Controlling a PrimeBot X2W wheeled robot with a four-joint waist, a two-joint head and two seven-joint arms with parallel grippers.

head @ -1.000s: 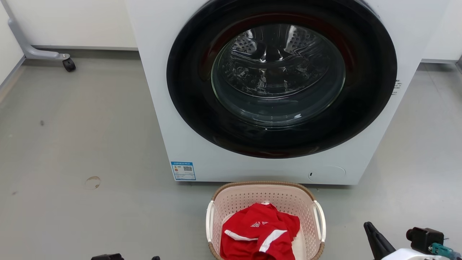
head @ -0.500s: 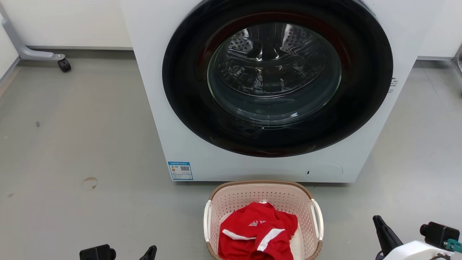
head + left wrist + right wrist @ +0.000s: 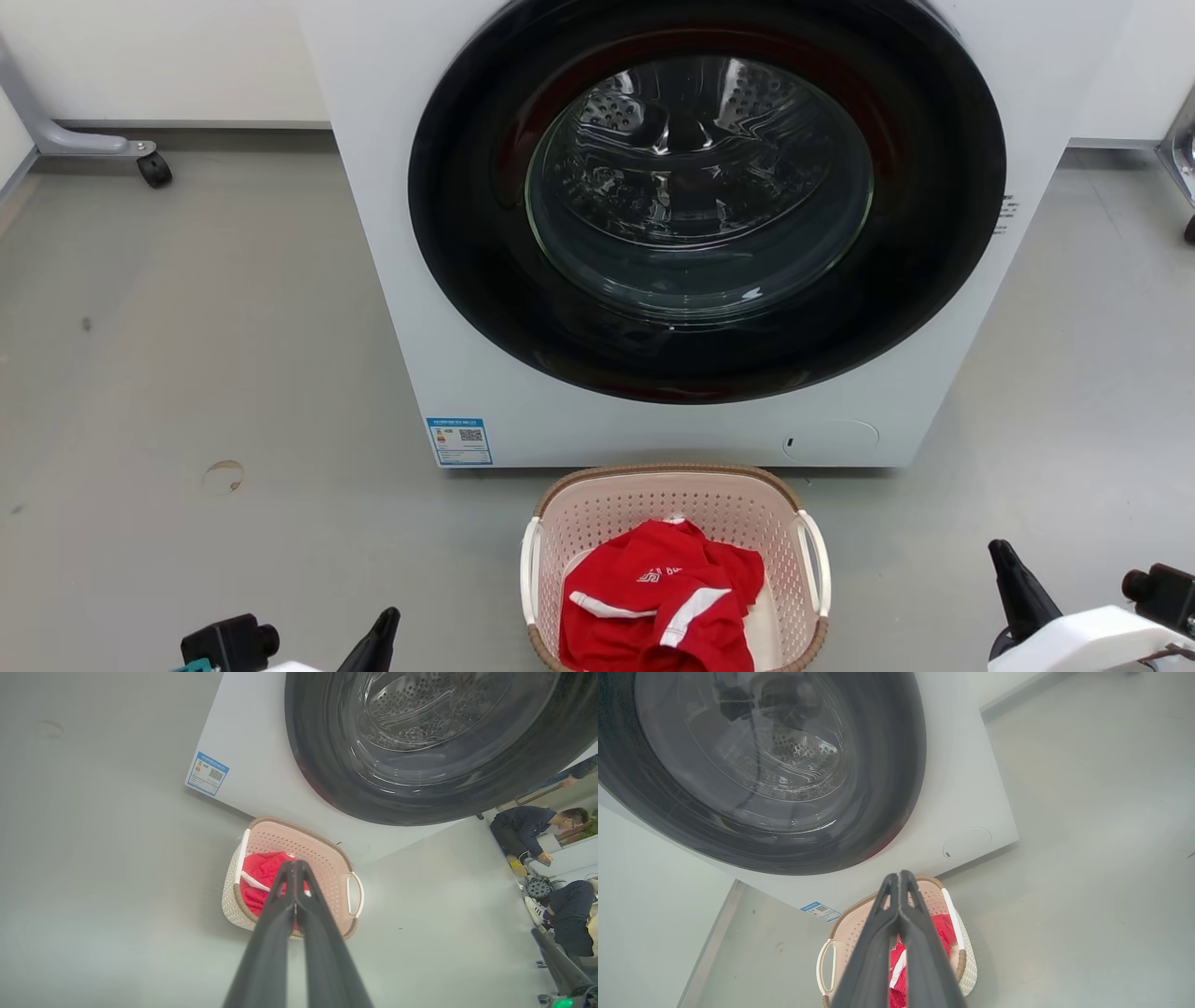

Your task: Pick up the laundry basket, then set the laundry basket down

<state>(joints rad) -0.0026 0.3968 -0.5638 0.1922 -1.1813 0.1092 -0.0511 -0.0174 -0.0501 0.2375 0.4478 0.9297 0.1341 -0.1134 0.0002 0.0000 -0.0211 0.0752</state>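
The laundry basket [image 3: 653, 504] stands on the grey floor just in front of the washing machine, cream-pink with perforated walls, a brown rim and white side handles. A red garment [image 3: 658, 607] lies inside it. My left gripper [image 3: 384, 619] is at the lower left, well apart from the basket. My right gripper [image 3: 1002, 551] is at the lower right, also apart from it. In the left wrist view the left gripper [image 3: 295, 863] is shut and empty, over the basket [image 3: 303, 842]. In the right wrist view the right gripper [image 3: 900, 874] is shut too, above the basket [image 3: 850, 933].
The white washing machine [image 3: 448, 308] with its closed dark round door [image 3: 485, 233] rises right behind the basket. A grey wheeled stand leg [image 3: 93, 145] is at the far left and a caster [image 3: 1188, 229] at the far right. People [image 3: 532, 830] crouch off to one side.
The head camera has shifted a little. Both grippers have come further up into the bottom of the head view, the left one most. The basket stays on the floor.
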